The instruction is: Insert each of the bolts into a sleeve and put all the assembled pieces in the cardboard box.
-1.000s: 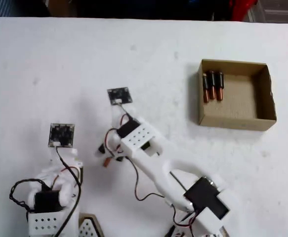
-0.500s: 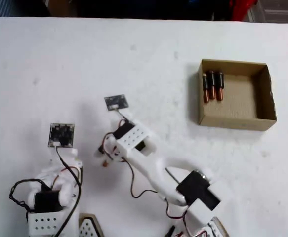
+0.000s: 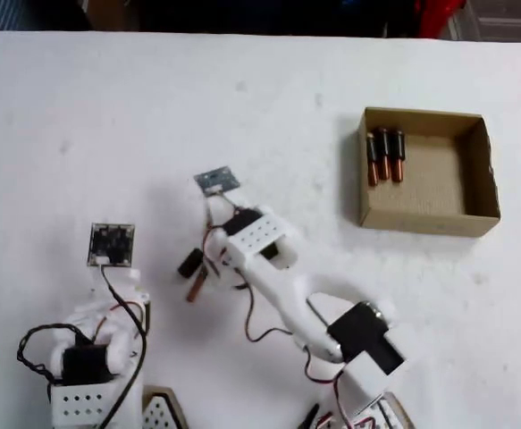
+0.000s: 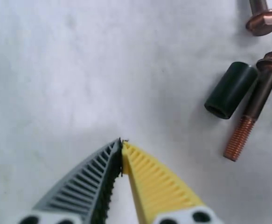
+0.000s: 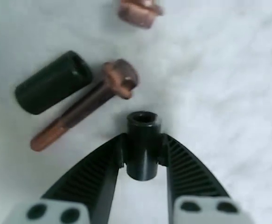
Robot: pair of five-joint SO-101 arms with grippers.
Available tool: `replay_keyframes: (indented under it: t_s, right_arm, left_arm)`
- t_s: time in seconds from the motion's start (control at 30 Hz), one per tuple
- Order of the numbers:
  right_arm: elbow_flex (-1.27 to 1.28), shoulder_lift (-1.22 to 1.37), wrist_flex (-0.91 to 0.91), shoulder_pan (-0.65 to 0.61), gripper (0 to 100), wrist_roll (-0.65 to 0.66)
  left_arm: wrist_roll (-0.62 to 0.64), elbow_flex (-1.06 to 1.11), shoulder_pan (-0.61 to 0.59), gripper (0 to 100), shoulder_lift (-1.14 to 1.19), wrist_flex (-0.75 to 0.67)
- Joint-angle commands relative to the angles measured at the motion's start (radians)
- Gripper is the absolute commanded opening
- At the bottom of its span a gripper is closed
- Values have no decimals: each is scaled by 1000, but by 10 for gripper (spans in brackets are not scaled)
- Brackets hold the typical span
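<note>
Pinching held sleeve (image 5: 143,128) in right gripper (image 5: 143,150), jaws part open, just wide enough for the sleeve body, ribbed fingers (image 5: 182,172) clamped mid-length, open bore poking out past the tips. Just beyond that bore & slightly to one side: near bolt (image 5: 87,109) flat on table (image 3: 108,107), flanged head closest to the tips, threaded end pointing away. Just beside it, loose sleeve (image 5: 52,83), also on its side; can't tell if touching. Farther out past the tips: far bolt (image 5: 139,10), head end only. Left gripper (image 4: 122,144) closed tip to tip, nothing in it, hanging over bare table w/ those loose parts ahead & off to one side. Cardboard box (image 3: 425,219) well apart from both grippers, three assembled pieces (image 3: 384,155) lying together against one inner wall. Judging by looks: sleeves light, rigid, smooth-walled, so likely to twist or slide in the fingers if pushed off-axis; best held mid-body, bore left free, as now. Bolts prob. metal, stiff, heavier for their size, round, so apt to roll; best taken across the shank near the head, threads left bare for entry. Needs straight alignment of thread tip w/ bore, else likely jam or sleeve knocked askew.
</note>
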Motion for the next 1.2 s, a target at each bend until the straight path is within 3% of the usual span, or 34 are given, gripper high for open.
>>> replay_keyframes:
  t_s: [0.0,0.43,0.9,1.17]
  right_arm:
    - [3,-4,13,97,108,86]
    - [-21,-4,7,364,108,259]
    - [-21,4,7,378,112,405]
    - [-15,5,12,377,108,405]
  left_arm:
    - [-11,-3,-10,27,-10,-31]
    - [-11,-3,-10,27,-10,-29]
    - [-11,-3,-8,27,-10,-28]
    - [-11,-3,-8,27,-10,-28]
